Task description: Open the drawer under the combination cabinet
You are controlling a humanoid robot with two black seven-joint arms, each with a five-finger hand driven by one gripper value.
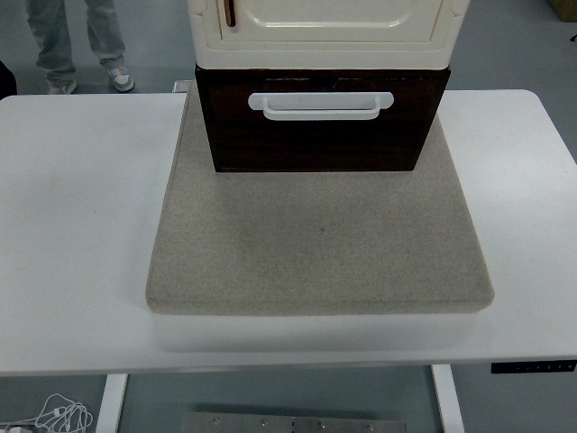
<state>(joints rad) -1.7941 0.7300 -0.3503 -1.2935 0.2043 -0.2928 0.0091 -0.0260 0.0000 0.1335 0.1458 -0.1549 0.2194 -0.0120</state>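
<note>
— Where's the drawer [322, 135]?
— At the far end of the beige mat [315, 253], under the cream cabinet [325, 32]. Its dark front faces the near table [81, 225] edge; the white handle [322, 105] runs left to right.
— The robot's hands?
— Neither shows, so I can't tell their state.
— Anything else?
— A person's legs [77, 41] beyond the mat's far left corner.

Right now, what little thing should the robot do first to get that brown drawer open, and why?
Probably bring one hand in over the mat toward the white handle. No robot hand is in view yet, and the dark drawer looks shut, its front sitting under the cream cabinet. The handle faces the robot with nothing in front of it, so a straight reach seems best.
</note>
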